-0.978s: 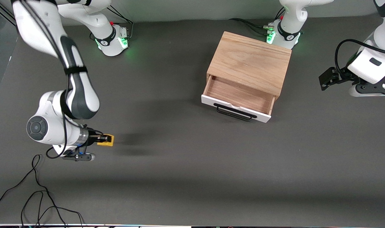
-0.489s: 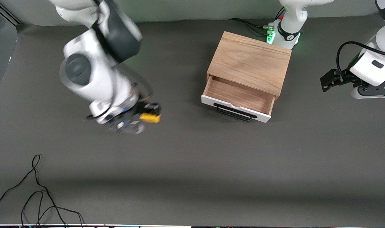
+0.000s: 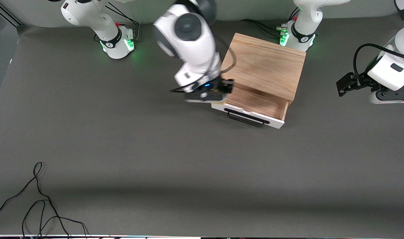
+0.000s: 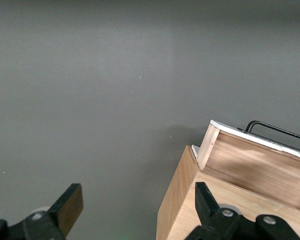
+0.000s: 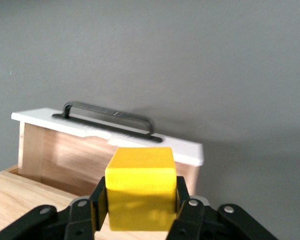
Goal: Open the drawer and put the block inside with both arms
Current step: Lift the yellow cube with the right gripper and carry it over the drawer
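The light oak box [image 3: 263,66] stands near the left arm's base with its drawer [image 3: 251,101] pulled open. The drawer's white front panel [image 3: 248,114] and black handle [image 3: 245,119] face the front camera. My right gripper [image 3: 227,87] is over the drawer's end toward the right arm. In the right wrist view it [image 5: 140,195] is shut on the yellow block [image 5: 140,187], above the box edge, with the drawer front [image 5: 110,132] and handle [image 5: 107,114] ahead. The block is hidden in the front view. My left gripper [image 3: 342,87] waits open and empty at the left arm's end of the table.
A black cable [image 3: 39,199] lies on the grey table close to the front camera at the right arm's end. The arm bases [image 3: 117,41] stand along the back edge. The left wrist view shows the box corner [image 4: 190,210] and the open drawer [image 4: 260,160].
My right arm has carried the block from the right arm's end of the table up and across to over the open drawer. The left arm has hardly moved.
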Available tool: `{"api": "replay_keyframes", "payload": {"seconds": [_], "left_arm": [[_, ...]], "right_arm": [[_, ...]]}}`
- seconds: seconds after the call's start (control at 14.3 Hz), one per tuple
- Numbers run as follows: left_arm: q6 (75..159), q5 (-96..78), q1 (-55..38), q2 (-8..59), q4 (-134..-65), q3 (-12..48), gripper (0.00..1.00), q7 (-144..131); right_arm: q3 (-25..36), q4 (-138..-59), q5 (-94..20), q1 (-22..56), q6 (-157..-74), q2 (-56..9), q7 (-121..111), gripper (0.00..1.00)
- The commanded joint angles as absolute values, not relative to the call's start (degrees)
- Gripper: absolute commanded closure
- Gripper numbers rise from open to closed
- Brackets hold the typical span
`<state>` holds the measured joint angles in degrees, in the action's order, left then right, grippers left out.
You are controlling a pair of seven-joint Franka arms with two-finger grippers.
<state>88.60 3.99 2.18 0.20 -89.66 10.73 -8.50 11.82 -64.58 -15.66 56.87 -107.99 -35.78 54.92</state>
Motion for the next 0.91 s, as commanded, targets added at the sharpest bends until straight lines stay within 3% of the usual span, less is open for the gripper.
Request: {"api": "replay_keyframes", "payload": {"seconds": [0.0,0.56,0.84], "left_arm": [[88.4,4.3,2.0,0.4,-88.8,10.7,0.0,-7.7],[87.5,4.3,1.6,0.3,-88.7,11.0,0.0,-8.1],[87.5,4.3,1.8,0.3,-88.7,10.9,0.0,-7.8]], "right_arm": [[12.1,-61.3,-16.5,59.1,-111.3,-40.4,59.7,0.93],[12.0,-61.8,-16.3,62.0,-113.6,-44.6,63.0,0.93],[12.0,-62.2,-16.1,62.8,-113.9,-46.4,63.1,0.88]]}}
